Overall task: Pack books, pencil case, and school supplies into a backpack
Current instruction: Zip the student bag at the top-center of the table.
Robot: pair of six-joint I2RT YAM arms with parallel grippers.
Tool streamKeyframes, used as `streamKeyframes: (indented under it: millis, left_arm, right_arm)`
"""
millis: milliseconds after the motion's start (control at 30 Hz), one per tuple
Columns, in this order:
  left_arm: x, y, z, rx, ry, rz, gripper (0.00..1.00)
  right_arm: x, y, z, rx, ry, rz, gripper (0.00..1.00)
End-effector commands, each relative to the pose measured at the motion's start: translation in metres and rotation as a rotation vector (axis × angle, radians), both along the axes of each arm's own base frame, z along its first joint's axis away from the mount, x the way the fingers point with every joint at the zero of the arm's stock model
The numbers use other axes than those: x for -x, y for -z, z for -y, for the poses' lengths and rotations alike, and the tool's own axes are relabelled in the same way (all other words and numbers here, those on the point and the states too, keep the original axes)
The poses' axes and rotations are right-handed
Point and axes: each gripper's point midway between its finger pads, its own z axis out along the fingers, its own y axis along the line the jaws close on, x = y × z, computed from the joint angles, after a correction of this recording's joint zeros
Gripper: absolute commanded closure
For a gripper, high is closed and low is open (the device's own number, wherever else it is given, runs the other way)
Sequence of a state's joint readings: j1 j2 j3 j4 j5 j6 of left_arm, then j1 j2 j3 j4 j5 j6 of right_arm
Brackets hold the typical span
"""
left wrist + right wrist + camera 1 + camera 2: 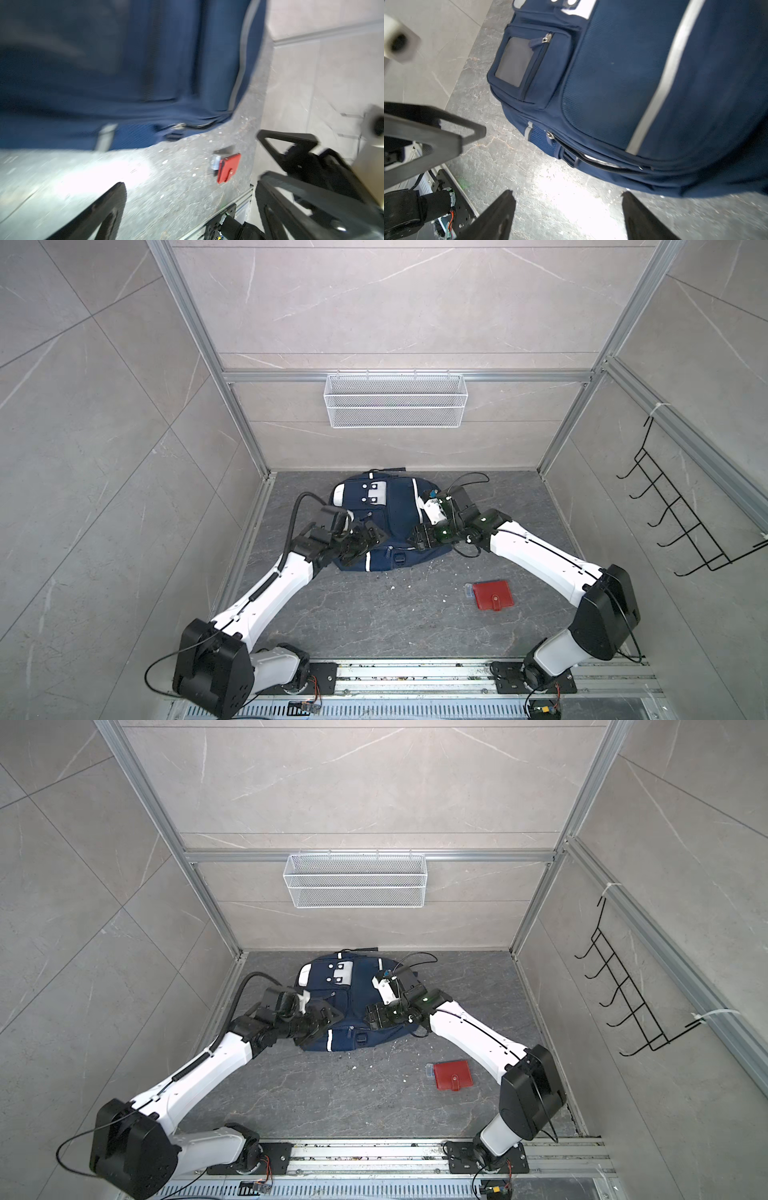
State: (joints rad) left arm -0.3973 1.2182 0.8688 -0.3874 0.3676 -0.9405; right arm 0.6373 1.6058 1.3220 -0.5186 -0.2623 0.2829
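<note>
Aluminium at the very front: a slotted rail (415,676) along the near edge.

Just beyond, on the dark grey stone-look worktop (353,622) and nearer the right arm: a small red leather-look wallet-like case with a snap strap (494,595) (454,1075), flat, strap side up. Close against its edge toward the left arm, a tiny clear bluish plastic piece (469,590) (430,1071); touching or merely beside, cannot tell. Both well apart from either end effector.

Farther back, in both top views: a large navy fabric backpack with white reflective stripes and dotted white patches (399,510) (355,994), flat on the worktop, front pockets up, far end close to the back wall (374,323).

Over its near corner on the left arm's side, the left end effector (368,545) (322,1023): jaws spread wide, nothing between them. At its near edge on the other side, the right end effector (419,537) (374,1021) (566,195): jaws well apart, only bare worktop between the fingers (500,214) in the right wrist view, nothing held. Contact with the fabric: cannot tell for either.

Farthest off, hung on the back wall: a white wire-mesh basket (395,406). High on the right arm's side: a black wire hook rack (685,522).
</note>
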Motion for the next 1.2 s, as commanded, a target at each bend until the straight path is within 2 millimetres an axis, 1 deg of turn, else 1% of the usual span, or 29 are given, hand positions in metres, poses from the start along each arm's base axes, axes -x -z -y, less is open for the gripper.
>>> streamKeyframes:
  millis: [0, 100, 167, 233, 300, 367, 467, 633, 700, 733, 800, 900, 933, 967, 1067, 1167]
  left_arm:
    - [0.001, 0.017, -0.025, 0.055, -0.150, -0.071, 0.00]
    - [-0.012, 0.022, -0.040, 0.096, -0.251, -0.039, 0.03]
    - [-0.025, 0.023, -0.043, 0.114, -0.292, -0.013, 0.06]
    - [-0.039, 0.025, -0.041, 0.138, -0.319, 0.007, 0.09]
    - [-0.052, 0.029, -0.038, 0.168, -0.344, 0.020, 0.14]
    - [-0.066, 0.030, -0.038, 0.181, -0.369, 0.041, 0.21]
    - [-0.077, 0.030, -0.039, 0.182, -0.400, 0.050, 0.30]
    - [-0.086, 0.040, -0.041, 0.192, -0.447, 0.036, 0.41]
    - [-0.089, 0.046, -0.040, 0.200, -0.457, 0.030, 0.47]
    - [-0.091, 0.048, -0.040, 0.202, -0.459, 0.027, 0.53]
    - [-0.093, 0.049, -0.038, 0.206, -0.456, 0.024, 0.68]
    - [-0.097, 0.040, -0.032, 0.210, -0.420, 0.046, 0.85]
    - [-0.097, 0.038, -0.030, 0.206, -0.408, 0.051, 0.96]
    - [-0.097, 0.036, -0.029, 0.204, -0.401, 0.052, 1.00]
    - [-0.094, 0.032, -0.021, 0.218, -0.373, 0.050, 1.00]
    - [-0.090, 0.023, -0.009, 0.240, -0.332, 0.050, 1.00]
  right_arm:
    - [-0.001, -0.007, -0.019, -0.016, -0.052, 0.028, 0.18]
    - [0.004, -0.001, -0.026, -0.006, -0.065, 0.017, 0.18]
    - [0.008, 0.003, -0.030, 0.001, -0.074, 0.008, 0.18]
    - [0.011, 0.006, -0.033, 0.004, -0.079, 0.003, 0.18]
    - [0.014, 0.008, -0.036, 0.004, -0.085, -0.002, 0.18]
    - [0.019, 0.011, -0.039, 0.006, -0.092, -0.008, 0.18]
    - [0.024, 0.015, -0.039, 0.019, -0.094, -0.014, 0.18]
    - [0.027, 0.019, -0.035, 0.041, -0.086, -0.017, 0.18]
    - [0.027, 0.021, -0.034, 0.047, -0.083, -0.022, 0.18]
    - [0.028, 0.022, -0.033, 0.050, -0.084, -0.027, 0.19]
    - [0.028, 0.026, -0.031, 0.068, -0.080, -0.038, 0.19]
    - [0.029, 0.033, -0.025, 0.118, -0.073, -0.054, 0.19]
    - [0.029, 0.036, -0.023, 0.125, -0.073, -0.058, 0.20]
    - [0.030, 0.037, -0.023, 0.128, -0.076, -0.059, 0.20]
    - [0.032, 0.043, -0.025, 0.131, -0.089, -0.077, 0.20]
    - [0.030, 0.048, -0.030, 0.136, -0.104, -0.098, 0.21]
